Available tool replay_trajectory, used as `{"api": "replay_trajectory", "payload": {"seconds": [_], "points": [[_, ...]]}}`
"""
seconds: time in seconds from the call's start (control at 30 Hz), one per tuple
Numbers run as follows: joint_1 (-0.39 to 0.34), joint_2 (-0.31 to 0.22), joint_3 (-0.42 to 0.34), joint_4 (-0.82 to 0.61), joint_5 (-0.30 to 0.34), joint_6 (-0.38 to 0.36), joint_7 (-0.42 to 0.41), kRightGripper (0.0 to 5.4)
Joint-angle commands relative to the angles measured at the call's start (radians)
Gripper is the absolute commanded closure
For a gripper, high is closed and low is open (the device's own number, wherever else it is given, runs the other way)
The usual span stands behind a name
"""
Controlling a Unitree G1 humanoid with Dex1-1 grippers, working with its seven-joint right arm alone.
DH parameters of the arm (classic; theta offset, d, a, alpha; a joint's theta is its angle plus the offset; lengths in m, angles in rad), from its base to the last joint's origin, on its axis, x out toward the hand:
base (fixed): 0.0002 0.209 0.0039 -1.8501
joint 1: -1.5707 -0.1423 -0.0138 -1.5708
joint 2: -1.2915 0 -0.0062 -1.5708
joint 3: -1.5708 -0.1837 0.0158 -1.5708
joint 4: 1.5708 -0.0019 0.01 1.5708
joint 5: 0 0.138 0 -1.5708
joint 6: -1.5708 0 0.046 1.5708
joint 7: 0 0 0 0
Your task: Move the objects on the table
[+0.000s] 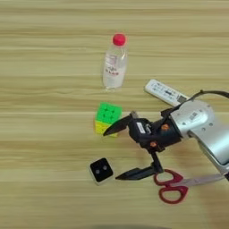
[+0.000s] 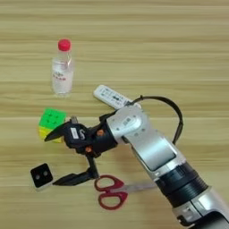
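Hovering spread wide and gripping nothing, the tool (image 1: 113, 153) hangs between puzzle cube (image 1: 108, 117) and scissors (image 1: 172, 184).

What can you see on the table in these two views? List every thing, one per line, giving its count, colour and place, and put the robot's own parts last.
Bottle: one, clear with a red cap, upright at the far middle of the table.
Remote: one, white, lying to the right of the bottle, partly behind the arm.
Puzzle cube: one, green on top with yellow below, middle of the table, by the upper finger's tip.
Small cube: one, white with a black face, near left, by the lower finger's tip.
Scissors: one pair, red handles, near side under the arm.
Table: one, light-brown wood grain, fills both views.
Right gripper: one, two black fingers spread open, holding nothing.
Forearm: one, silver, entering from bottom right.
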Motion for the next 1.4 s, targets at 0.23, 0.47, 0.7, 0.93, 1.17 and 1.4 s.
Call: {"api": "replay_trajectory", "payload": {"seconds": [0.23, 0.47, 0.7, 0.93, 1.17, 1.4], "points": [[-0.111, 0.018, 0.059, 0.0, -0.103, -0.054, 0.003, 0.07], [-0.131, 0.037, 0.111, 0.025, -0.178, -0.066, 0.013, 0.07], [-0.139, 0.06, 0.134, 0.038, -0.208, -0.071, 0.007, 0.07], [-0.137, 0.09, 0.143, 0.051, -0.23, -0.077, -0.009, 0.74], [-0.135, 0.115, 0.142, 0.07, -0.235, -0.081, -0.017, 1.39], [-0.133, 0.124, 0.136, 0.079, -0.232, -0.077, -0.018, 2.11]]}}
